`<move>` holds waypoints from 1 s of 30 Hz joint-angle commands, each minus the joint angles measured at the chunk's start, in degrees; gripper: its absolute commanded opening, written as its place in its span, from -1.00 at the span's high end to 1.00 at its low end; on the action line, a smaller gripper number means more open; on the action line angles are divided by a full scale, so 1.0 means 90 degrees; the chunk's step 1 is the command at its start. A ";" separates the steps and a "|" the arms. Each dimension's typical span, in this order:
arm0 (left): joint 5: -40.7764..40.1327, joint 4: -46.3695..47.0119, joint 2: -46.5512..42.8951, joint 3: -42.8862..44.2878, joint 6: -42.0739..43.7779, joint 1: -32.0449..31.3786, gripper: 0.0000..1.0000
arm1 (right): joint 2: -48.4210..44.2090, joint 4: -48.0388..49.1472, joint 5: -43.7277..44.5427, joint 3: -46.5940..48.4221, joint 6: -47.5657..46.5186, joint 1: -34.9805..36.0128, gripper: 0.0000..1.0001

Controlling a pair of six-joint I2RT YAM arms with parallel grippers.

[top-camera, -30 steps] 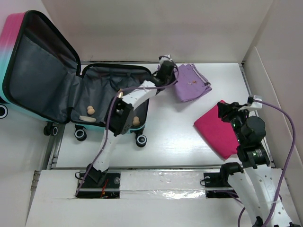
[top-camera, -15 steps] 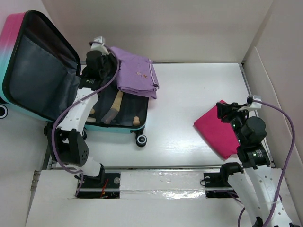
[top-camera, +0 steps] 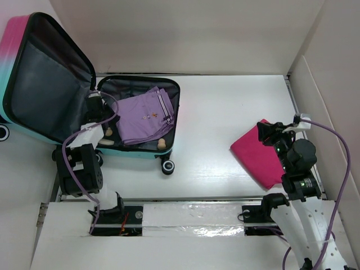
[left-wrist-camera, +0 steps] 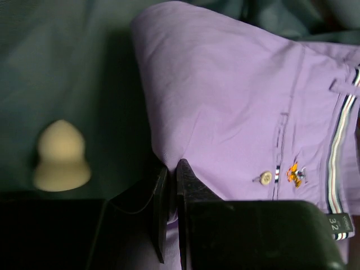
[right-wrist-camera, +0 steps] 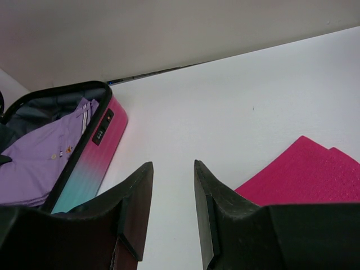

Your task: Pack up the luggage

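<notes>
The luggage (top-camera: 34,62) lies open at the left, its lid propped up and its dark grey base (top-camera: 112,87) flat on the table. A folded purple garment (top-camera: 143,115) lies in the base. My left gripper (top-camera: 98,111) is low at the base's left side, shut on the garment's edge (left-wrist-camera: 169,112). My right gripper (top-camera: 271,133) is open and empty, held above the far corner of a folded magenta cloth (top-camera: 259,154) on the table at the right. The right wrist view shows the luggage's pink-to-teal side (right-wrist-camera: 93,163) and the magenta cloth (right-wrist-camera: 304,180).
Two beige egg-shaped pieces (top-camera: 108,132) (top-camera: 161,143) sit on the lining; one shows left of my fingers (left-wrist-camera: 61,157). White walls enclose the table at the back and right (top-camera: 315,90). The luggage's wheels (top-camera: 167,166) stand on the table near its front.
My left arm swung the purple garment from the table right of the luggage, over it, and down into the base, where it now lies flat. The right arm has not moved.
</notes>
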 commanded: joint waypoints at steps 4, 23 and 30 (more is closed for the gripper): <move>-0.0576 0.0275 -0.0391 0.0104 0.0175 0.0138 1.00 | 0.0029 0.0284 -0.0133 0.0066 -0.0124 -0.0035 0.18; -0.1641 0.0929 -0.1253 0.1265 -0.0265 -0.4673 0.19 | 0.0166 0.0207 0.0052 0.0047 -0.0222 -0.0035 1.00; -0.2627 0.1202 0.0310 0.1558 -0.0430 -0.7330 0.21 | -0.0282 -0.0613 0.0628 0.0485 -0.0202 -0.0035 0.81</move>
